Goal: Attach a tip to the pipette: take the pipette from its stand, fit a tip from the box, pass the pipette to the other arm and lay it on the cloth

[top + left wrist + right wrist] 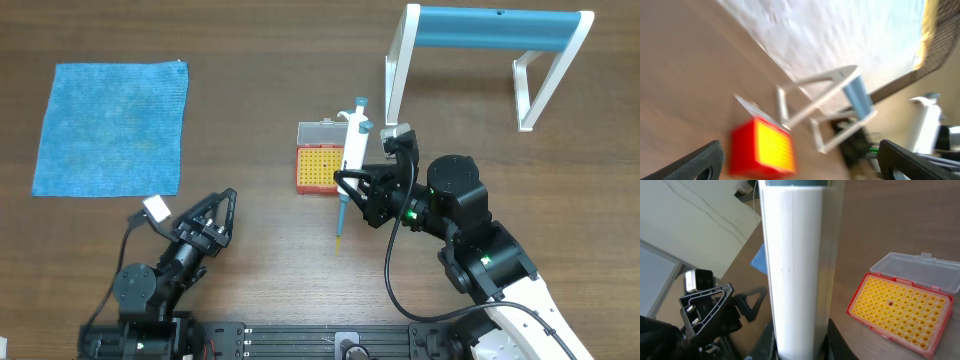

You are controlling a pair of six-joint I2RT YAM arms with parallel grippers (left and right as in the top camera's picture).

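- Stand (497, 27) sits at the table's (250, 60) far right
- Cloth (112, 129) lies flat at the far left
- Left gripper (222, 205) hangs near its base, fingers spread wide, holding nothing
- Right gripper (352, 185) is clamped on the pipette (353, 150) at its white body
- Box (318, 168) sits mid-table, lid open, just beside the pipette
- Pipette's long axis runs nearly straight away from the bases, head toward the stand, yellow tip (339, 238) pointing back at the bases

One pipette (354, 146), one tip box (318, 170), one cloth (110, 128), one stand (500, 28).
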